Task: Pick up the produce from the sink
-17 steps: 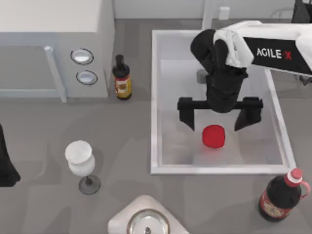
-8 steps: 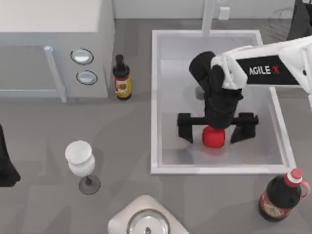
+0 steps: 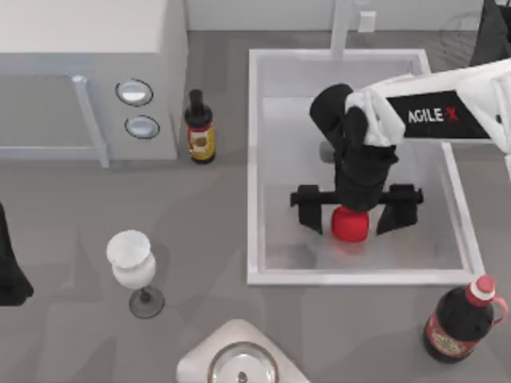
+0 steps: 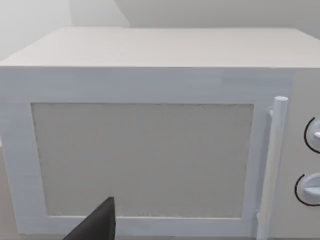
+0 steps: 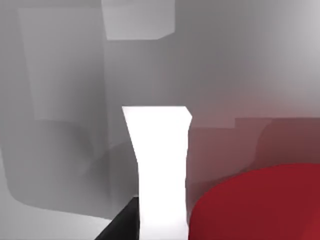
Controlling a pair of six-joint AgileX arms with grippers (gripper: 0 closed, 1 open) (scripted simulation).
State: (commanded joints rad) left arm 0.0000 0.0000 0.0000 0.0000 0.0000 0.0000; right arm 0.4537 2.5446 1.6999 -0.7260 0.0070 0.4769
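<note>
So: right gripper (image 3: 355, 214) is down inside the sink (image 3: 254, 159), fingers spread wide, one at 9 o'clock and one at 3 o'clock of the produce (image 3: 350, 224). Left finger (image 3: 310, 209) and right finger (image 3: 398, 209) each stand apart from the red lump, with no contact visible from the top view. Produce sits on the sink floor, toward 6 o'clock of the basin, partly under the wrist. Right wrist view: a black finger at the lower left, the produce (image 5: 260, 205) at the lower right; can't tell if touching. Left arm (image 3: 9, 267) is parked at the table's 9 o'clock edge, facing the microwave (image 4: 150, 135); can't tell its finger state.
</note>
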